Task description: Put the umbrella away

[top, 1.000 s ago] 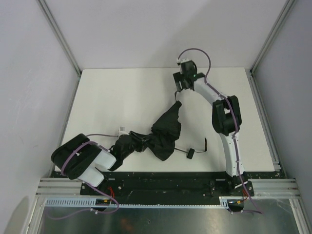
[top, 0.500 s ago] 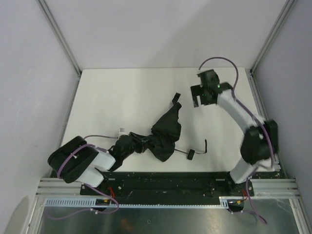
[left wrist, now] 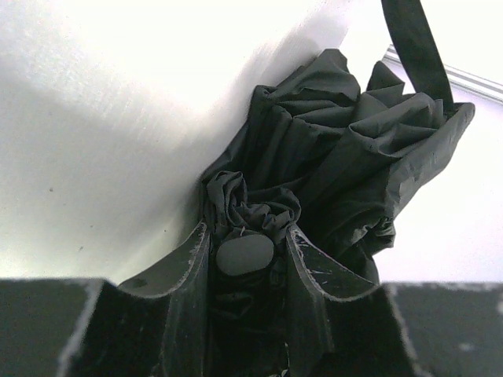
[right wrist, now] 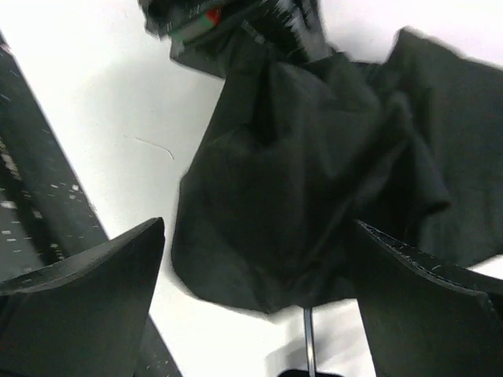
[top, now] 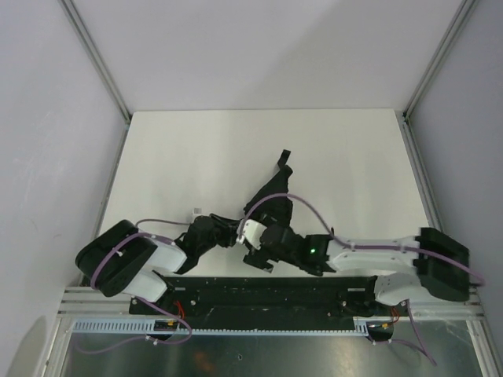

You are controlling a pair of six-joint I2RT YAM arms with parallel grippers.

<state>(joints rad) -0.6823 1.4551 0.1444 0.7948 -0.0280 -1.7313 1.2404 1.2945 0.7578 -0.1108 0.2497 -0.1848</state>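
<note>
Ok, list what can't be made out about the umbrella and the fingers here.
Top view: the right arm covers the umbrella's near end; its handle is hidden.
Left wrist: the left fingers hide the part they clamp; the bottom edge cuts it off.
Right wrist: blurred; a thin rod between the open right fingers runs off the bottom edge.

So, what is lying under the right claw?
The umbrella, its black canopy crumpled, lies on the white table below the open right claw. From above, the right arm covers that part of it.
</note>
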